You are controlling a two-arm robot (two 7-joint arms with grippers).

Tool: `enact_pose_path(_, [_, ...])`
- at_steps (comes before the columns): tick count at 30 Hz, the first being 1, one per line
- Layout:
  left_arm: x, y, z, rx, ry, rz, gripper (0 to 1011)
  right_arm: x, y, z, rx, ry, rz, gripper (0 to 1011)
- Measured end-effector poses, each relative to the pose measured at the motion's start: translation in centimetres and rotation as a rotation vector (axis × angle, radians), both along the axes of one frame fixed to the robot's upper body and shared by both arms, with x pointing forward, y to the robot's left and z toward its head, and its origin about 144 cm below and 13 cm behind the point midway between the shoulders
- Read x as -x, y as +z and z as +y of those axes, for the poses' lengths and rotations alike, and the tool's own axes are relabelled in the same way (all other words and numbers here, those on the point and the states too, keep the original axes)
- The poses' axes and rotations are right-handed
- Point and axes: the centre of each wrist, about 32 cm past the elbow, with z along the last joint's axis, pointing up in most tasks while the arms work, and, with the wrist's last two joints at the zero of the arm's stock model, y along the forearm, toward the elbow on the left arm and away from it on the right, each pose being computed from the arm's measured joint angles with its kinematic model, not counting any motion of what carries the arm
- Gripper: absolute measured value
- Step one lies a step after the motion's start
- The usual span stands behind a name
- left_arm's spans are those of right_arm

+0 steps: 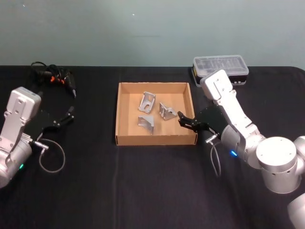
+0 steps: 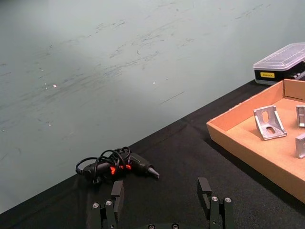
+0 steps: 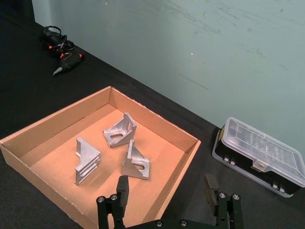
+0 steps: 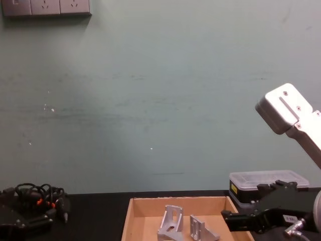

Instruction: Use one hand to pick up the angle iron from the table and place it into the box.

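Three silver angle irons lie inside the tan cardboard box (image 1: pixel 155 140) at mid-table: one at the back (image 1: pixel 147 101), one to the right (image 1: pixel 167 111), one near the front (image 1: pixel 146 122). The right wrist view shows them too (image 3: pixel 119 131), (image 3: pixel 136 162), (image 3: pixel 86 155). My right gripper (image 1: pixel 181 119) hovers over the box's right wall, open and holding nothing; its black fingers (image 3: pixel 123 191) stand wide apart. My left gripper (image 1: pixel 66 116) is parked open over the black table (image 1: pixel 143 191) at the far left, well away from the box (image 2: pixel 238 138).
A clear-lidded plastic case (image 1: pixel 220 67) with a black base stands behind the box's right corner, close to my right arm. A black tool with orange marks and a coiled cable (image 1: pixel 52 76) lies at the back left. A thin grey cable loop (image 1: pixel 52 157) lies beside my left arm.
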Motion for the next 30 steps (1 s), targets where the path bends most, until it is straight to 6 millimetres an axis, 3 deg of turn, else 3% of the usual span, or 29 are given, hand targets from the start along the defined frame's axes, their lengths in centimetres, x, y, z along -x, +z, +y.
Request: enact_pose_path(30, [0.00,0.00,0.00,0.000,0.000,0.000,1011,-0.04,0.04,0.00,-0.002,0.003,0.002,1002])
